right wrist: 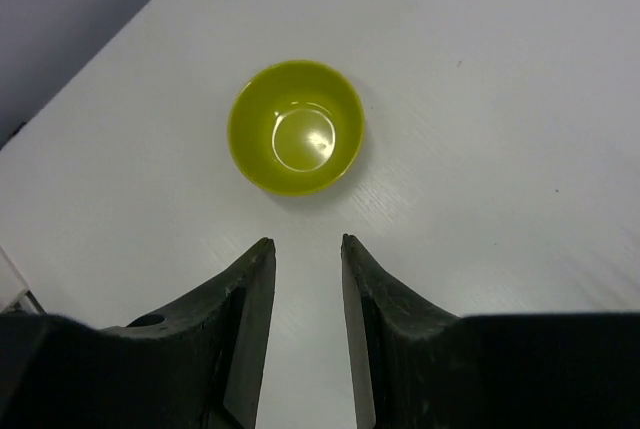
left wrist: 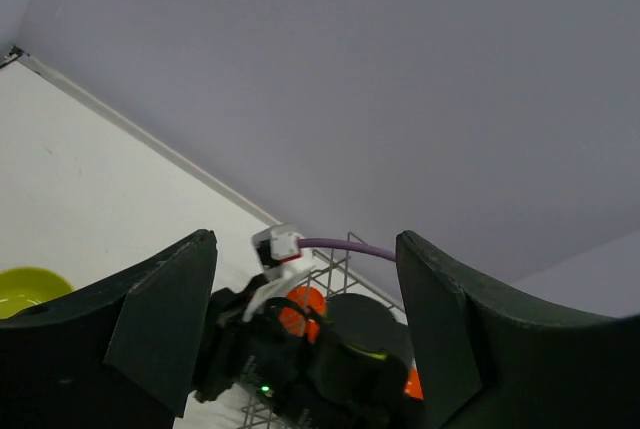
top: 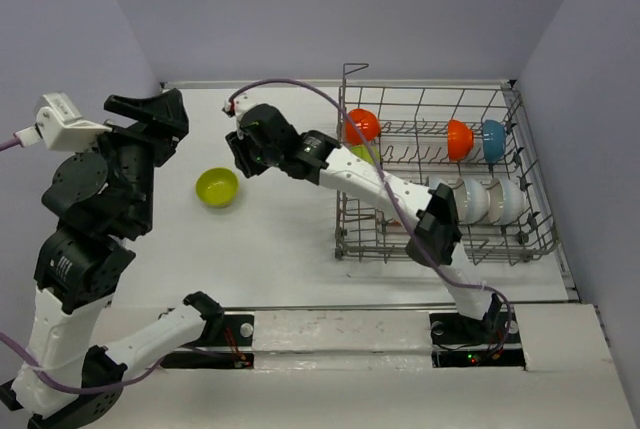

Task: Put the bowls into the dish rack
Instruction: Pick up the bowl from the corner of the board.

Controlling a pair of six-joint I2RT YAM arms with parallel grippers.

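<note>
Your right tool (right wrist: 306, 244) hung empty, narrowly parted, with the glossy yellow-green round bowl (right wrist: 296, 140) just ahead of it on the white surface (right wrist: 480, 99). You seemed to be at the reaching step; next you needed a wider spread, then descent.

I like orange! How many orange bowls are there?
2 orange bowls in the dish rack: one near its far left corner, one beside the blue bowl. The arm may hide more.

White table (top: 285, 244), matte top; pale grey-lilac walls (top: 400, 9) at back & both sides.
</note>
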